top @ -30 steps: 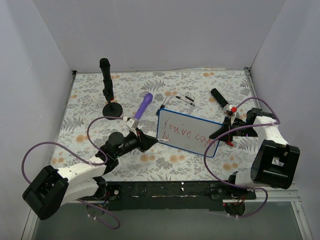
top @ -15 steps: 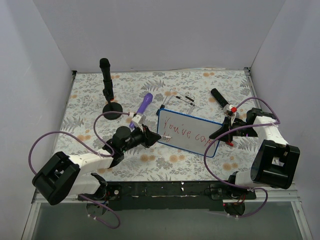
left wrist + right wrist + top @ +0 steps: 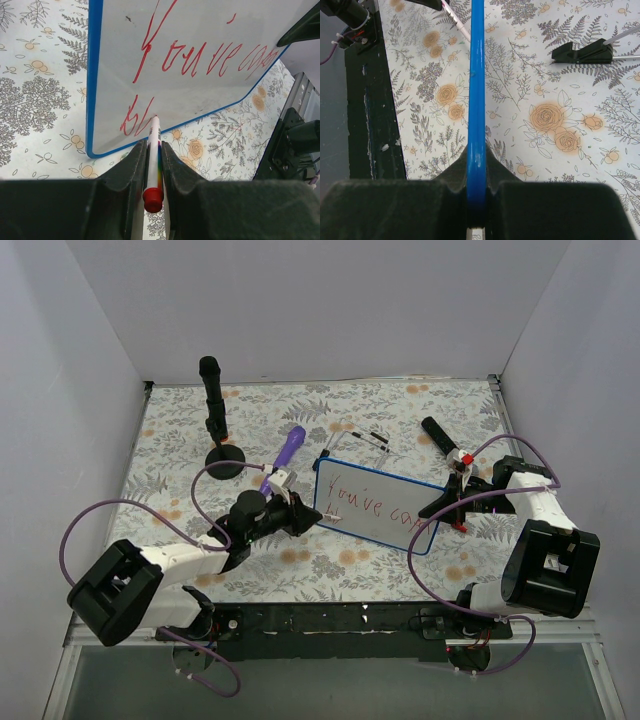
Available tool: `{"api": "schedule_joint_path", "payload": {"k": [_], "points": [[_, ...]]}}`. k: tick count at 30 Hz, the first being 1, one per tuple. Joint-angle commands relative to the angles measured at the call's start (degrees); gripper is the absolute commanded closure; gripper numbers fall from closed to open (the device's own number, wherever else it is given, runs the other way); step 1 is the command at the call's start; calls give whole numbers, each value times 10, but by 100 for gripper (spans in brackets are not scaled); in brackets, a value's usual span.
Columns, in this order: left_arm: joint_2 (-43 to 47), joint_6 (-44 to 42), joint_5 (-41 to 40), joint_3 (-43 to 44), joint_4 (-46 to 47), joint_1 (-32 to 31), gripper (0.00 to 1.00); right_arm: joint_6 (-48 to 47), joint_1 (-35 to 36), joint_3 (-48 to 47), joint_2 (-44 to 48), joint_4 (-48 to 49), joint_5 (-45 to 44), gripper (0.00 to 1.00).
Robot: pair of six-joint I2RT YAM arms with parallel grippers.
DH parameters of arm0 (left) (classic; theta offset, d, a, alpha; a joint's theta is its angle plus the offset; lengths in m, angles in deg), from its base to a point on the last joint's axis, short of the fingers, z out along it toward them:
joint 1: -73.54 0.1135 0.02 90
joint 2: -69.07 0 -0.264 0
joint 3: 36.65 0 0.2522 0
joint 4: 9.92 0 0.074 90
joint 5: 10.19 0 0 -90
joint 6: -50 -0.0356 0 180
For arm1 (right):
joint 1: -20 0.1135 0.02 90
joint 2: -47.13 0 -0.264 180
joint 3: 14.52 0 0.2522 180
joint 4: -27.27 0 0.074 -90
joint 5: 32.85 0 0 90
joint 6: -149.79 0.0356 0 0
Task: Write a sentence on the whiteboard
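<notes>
from where i stand, the left gripper (image 3: 152, 146) has its two dark fingers pressed in tight on a slim white marker (image 3: 154, 150) with a red end cap, pinching the barrel between them so the cap sticks out towards the wrist and the tip points away; that tip is set against the whiteboard (image 3: 372, 531), low down near its left corner, just to the right of two short red strokes that begin a second line. the sentence (image 3: 200, 55) runs above it in thin red script, a first line starting "you've" and carrying on towards the far edge, where the last letters are too cramped for me to read. the board itself sits on the floral cloth (image 3: 180, 440) a little right of the middle of the table, between the two arms, its thin blue rim (image 3: 476, 75) showing all round. the right gripper (image 3: 476, 167) is closed on the board's right edge, the blue rim clamped between its fingers and seen edge-on from that wrist. behind the left arm a purple-handled tool (image 3: 290, 448) lies on the cloth, and further back to the left a black post on a round base (image 3: 214, 420) stands upright, well apart from the board
</notes>
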Motion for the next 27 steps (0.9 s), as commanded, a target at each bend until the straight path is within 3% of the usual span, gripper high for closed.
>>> {"api": "schedule_joint_path", "payload": {"k": [1, 17, 27], "points": [[-10, -14, 2, 24, -8, -3, 100, -19, -1, -1, 4, -3, -21, 99], [-28, -5, 15, 45, 23, -4, 100, -19, -1, 0, 4, -3, -22, 99], [-12, -5, -18, 30, 15, -4, 100, -19, -2, 1, 4, -3, -23, 99]]}}
